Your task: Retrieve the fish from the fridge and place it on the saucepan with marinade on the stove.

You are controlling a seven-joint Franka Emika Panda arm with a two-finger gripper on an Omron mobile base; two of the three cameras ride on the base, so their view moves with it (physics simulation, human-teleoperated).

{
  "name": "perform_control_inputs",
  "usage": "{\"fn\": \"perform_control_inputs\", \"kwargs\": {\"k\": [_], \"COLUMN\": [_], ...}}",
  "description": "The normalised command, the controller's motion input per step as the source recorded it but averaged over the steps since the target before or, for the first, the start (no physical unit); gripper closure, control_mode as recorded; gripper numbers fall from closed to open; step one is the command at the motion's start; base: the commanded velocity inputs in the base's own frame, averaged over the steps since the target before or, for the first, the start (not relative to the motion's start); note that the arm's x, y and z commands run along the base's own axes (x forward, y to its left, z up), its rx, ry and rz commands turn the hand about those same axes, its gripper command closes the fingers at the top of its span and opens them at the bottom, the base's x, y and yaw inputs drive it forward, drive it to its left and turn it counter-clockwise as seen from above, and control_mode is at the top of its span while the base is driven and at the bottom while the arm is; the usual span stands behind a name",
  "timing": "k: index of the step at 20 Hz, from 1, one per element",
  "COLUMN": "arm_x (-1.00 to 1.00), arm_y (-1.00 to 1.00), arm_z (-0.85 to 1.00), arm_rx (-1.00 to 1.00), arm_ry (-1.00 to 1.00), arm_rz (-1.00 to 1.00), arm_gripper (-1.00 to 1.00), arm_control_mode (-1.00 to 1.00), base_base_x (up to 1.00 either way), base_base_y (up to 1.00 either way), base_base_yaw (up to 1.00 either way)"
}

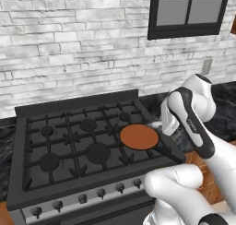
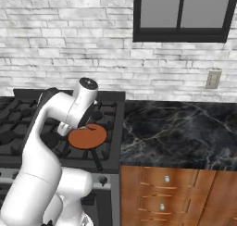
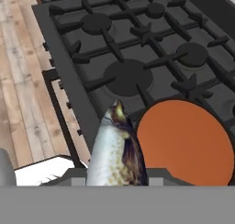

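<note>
The fish (image 3: 117, 149) is held in the shut tool (image 3: 117, 181), its body clamped between the jaws and its pointed end projecting forward. It is carried above the stove (image 1: 69, 145), beside the saucepan with marinade (image 3: 186, 142), which sits on the grate near the stove's front right corner. The fish is judged light, slender and probably slippery, with some give. A grip across the thicker mid-body is judged safest, since the tapered ends could slide out. A dark worktop (image 2: 185, 132) adjoins the stove's right edge.
</note>
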Motion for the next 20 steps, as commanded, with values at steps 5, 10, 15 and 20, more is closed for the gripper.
{"fn": "perform_control_inputs", "kwargs": {"k": [5, 10, 15, 20], "arm_x": [0.36, 0.30, 0.27, 0.12], "arm_y": [0.03, 0.07, 0.10, 0.12], "arm_z": [-0.42, -0.33, -0.20, 0.00], "arm_rx": [0.00, 0.00, 0.00, 0.00], "arm_ry": [0.08, 0.09, 0.09, -0.02], "arm_rz": [0.00, 0.00, 0.00, 0.00], "arm_gripper": [1.00, 1.00, 1.00, 1.00], "arm_control_mode": [-1.00, -1.00, -1.00, -1.00], "base_base_x": [0.00, 0.00, 0.00, 0.00], "base_base_y": [0.00, 0.00, 0.00, 0.00], "base_base_yaw": [0.00, 0.00, 0.00, 0.00]}}
